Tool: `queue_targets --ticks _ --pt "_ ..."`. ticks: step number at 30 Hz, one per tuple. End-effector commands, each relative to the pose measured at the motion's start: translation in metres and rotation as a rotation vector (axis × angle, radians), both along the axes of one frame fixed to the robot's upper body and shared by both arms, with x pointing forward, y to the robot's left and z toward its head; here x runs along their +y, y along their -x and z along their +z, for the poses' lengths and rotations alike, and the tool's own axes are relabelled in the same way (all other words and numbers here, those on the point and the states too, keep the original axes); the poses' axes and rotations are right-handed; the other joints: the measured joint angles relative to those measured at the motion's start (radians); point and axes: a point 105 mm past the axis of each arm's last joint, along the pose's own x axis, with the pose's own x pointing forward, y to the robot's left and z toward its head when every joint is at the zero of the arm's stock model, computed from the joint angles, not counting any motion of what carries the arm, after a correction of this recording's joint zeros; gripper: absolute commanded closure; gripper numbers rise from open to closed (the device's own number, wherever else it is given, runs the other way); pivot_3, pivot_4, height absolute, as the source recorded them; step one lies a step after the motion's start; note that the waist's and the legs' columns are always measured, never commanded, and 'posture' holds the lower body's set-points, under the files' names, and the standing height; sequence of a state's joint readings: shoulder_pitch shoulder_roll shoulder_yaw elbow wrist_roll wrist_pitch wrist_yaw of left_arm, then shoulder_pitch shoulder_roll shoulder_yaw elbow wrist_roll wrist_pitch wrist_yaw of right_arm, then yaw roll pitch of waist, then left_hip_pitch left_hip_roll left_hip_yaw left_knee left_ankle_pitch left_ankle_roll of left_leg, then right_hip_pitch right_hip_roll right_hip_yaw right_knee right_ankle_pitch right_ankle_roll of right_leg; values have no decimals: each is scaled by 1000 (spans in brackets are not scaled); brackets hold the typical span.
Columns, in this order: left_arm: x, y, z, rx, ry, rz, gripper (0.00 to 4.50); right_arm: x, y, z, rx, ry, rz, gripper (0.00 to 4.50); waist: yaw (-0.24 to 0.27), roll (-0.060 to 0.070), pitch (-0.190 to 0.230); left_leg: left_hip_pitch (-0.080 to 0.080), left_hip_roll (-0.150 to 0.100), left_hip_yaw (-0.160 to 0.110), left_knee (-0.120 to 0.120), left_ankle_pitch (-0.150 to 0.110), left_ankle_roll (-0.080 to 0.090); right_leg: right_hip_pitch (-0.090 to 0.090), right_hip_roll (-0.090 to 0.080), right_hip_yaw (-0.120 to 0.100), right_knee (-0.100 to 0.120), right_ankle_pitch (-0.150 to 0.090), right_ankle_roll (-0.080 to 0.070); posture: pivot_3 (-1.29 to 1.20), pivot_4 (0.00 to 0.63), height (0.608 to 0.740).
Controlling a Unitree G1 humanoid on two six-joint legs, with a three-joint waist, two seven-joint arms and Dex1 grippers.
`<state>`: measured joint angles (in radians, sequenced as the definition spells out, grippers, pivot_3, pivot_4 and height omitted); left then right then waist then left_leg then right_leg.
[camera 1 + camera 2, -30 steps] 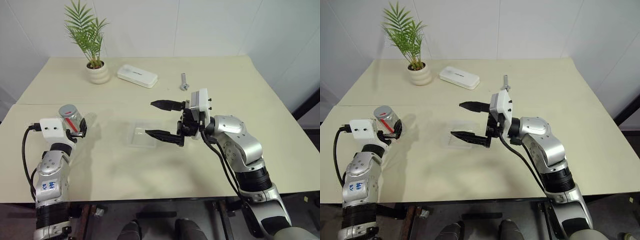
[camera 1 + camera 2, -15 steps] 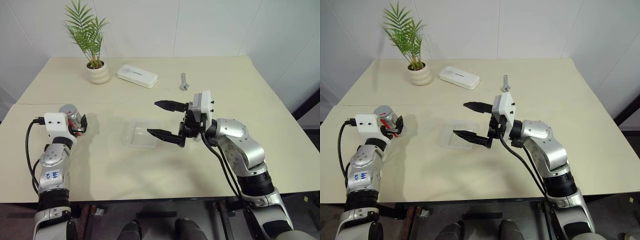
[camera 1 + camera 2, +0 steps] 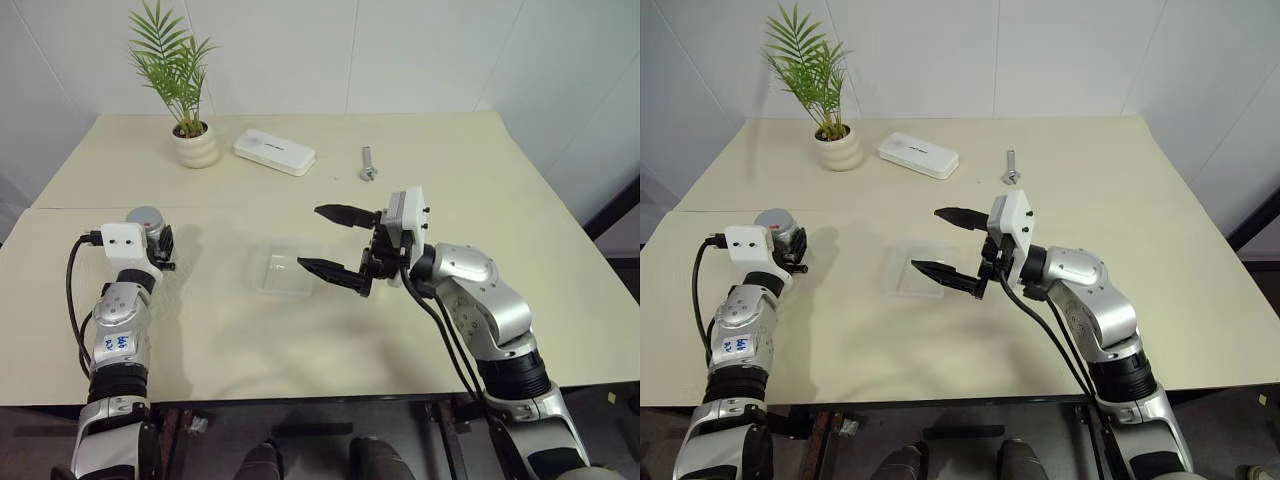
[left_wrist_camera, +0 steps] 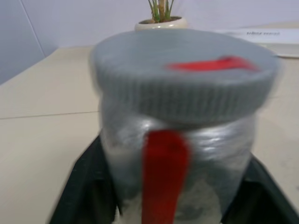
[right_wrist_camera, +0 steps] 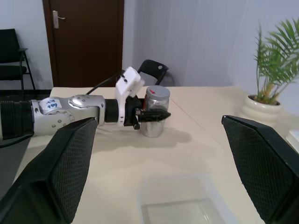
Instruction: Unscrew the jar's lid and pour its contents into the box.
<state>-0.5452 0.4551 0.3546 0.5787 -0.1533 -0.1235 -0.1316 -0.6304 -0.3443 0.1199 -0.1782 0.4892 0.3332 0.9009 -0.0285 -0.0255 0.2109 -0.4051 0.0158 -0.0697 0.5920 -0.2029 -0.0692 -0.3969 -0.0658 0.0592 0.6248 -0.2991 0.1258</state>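
L tool (image 5: 152,115) is clamping jar (image 4: 180,172), lid (image 4: 184,74) still on; R tool (image 3: 335,242) is gaping wide beside box (image 3: 283,274). Risk: jar twisting in grip during unscrewing.

Ribbed grey lid (image 4: 182,74) – glossy clear jar (image 4: 187,172) – matt table (image 3: 480,170).

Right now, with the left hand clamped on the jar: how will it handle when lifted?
Probably light: the jar looks nearly empty through its clear wall. Likely rigid, as the left hand grips it without visible denting. The smooth wall may slip when the lid is twisted; the ribbed lid rim should grip better.
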Motion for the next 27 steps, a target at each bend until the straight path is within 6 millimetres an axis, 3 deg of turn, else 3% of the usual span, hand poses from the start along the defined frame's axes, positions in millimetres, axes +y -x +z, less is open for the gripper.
queue_targets --ticks 1,6,10,14,16,21,27 --pt "1 3 17 -62 -5 -12 2566 -4 3 8 -40 -18 -14 0 0 0 0 0 0 0 0 0 0 0 0 0 0 0 0 0 150 740" --pt "-22 20 60 -123 -60 -192 2566 -9 1 15 -22 -51 -37 0 -1 0 0 -1 1 0 0 0 0 0 0 0 0 0 0 0 150 740" --pt "-72 47 102 -72 -111 -560 2566 -3 9 30 10 -45 17 0 -3 0 1 -1 2 0 0 -1 -1 -1 1 0 1 -1 -1 0 150 740" --pt "-124 66 96 62 -83 -884 2566 12 10 45 32 -28 56 0 -3 2 1 0 2 0 0 -1 -1 -1 1 1 0 -1 -2 0 150 740" --pt "-129 68 95 84 -68 -916 2566 14 9 47 40 -20 55 0 -3 2 1 0 2 0 0 -1 -1 -1 2 0 1 -2 -3 0 150 740" --pt "-168 68 76 160 -109 -1074 2566 40 6 58 61 -33 87 0 -8 2 1 0 3 0 -1 -1 -1 -2 3 1 1 -2 -4 0 150 740" --pt "-189 73 73 160 -130 -1163 2566 50 -1 43 104 12 67 0 -4 2 1 -2 3 0 -2 -1 -1 -5 3 1 1 -2 -4 0 150 740"
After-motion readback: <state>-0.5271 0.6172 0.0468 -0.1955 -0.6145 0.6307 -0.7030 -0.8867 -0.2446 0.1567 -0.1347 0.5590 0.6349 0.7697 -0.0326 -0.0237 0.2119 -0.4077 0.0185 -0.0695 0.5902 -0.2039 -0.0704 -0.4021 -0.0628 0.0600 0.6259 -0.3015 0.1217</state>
